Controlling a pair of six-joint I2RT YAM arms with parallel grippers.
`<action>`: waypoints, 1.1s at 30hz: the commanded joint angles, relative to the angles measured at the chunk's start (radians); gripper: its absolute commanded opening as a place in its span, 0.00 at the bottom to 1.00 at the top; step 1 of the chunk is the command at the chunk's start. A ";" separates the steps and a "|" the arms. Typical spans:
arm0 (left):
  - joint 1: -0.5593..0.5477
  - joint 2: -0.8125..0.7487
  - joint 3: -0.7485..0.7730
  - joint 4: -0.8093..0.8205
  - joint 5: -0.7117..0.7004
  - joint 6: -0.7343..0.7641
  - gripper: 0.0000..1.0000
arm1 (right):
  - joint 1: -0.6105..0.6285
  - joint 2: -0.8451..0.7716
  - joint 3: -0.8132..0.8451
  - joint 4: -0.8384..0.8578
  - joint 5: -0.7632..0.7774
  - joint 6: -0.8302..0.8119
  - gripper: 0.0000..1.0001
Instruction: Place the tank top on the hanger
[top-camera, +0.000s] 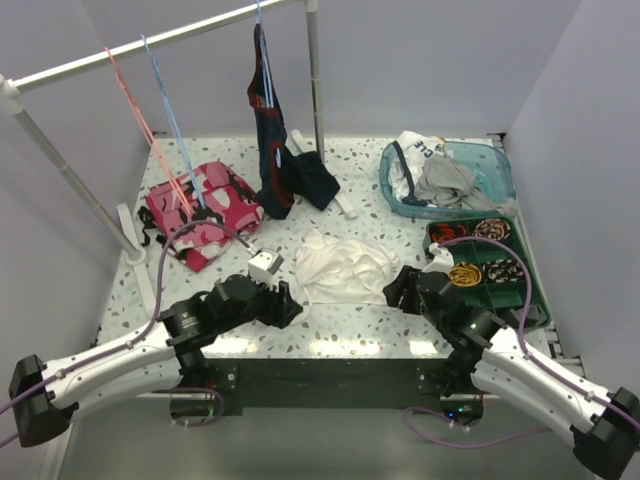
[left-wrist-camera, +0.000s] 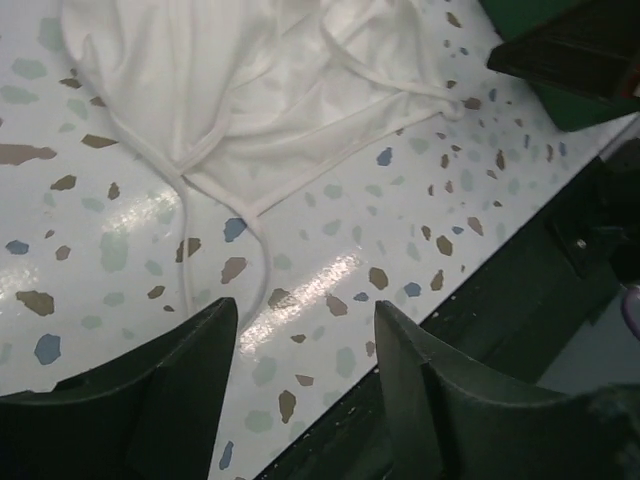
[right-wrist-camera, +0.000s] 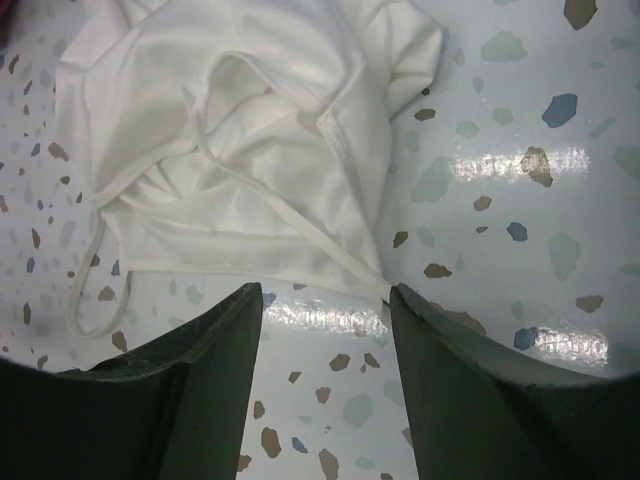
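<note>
The white tank top (top-camera: 345, 265) lies crumpled on the speckled table between my two grippers. It also shows in the left wrist view (left-wrist-camera: 250, 80) and the right wrist view (right-wrist-camera: 250, 150). The light-blue hanger (top-camera: 172, 125) hangs from the rail at the back left, beside a pink hanger. My left gripper (top-camera: 290, 304) is open and empty just left of the top; a thin strap (left-wrist-camera: 255, 250) trails toward its fingers (left-wrist-camera: 305, 320). My right gripper (top-camera: 398, 288) is open and empty (right-wrist-camera: 325, 300), its fingertips just short of the top's hem.
A pink camouflage garment (top-camera: 200, 215) lies at the back left. A navy garment (top-camera: 275, 160) hangs from the rail (top-camera: 200, 30). A clear tub (top-camera: 500, 180) of clothes and a green compartment tray (top-camera: 535, 290) stand at the right. The table's front edge (left-wrist-camera: 480, 290) is close.
</note>
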 joint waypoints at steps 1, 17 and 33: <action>-0.008 -0.063 0.074 0.107 0.194 0.100 0.63 | 0.004 0.039 0.110 -0.022 0.084 -0.031 0.58; -0.007 0.452 1.289 -0.324 -0.762 0.306 0.59 | 0.004 0.351 0.308 0.122 0.040 -0.173 0.59; 0.363 0.664 1.622 -0.602 -0.840 0.347 0.59 | 0.002 0.387 0.361 0.100 -0.035 -0.200 0.59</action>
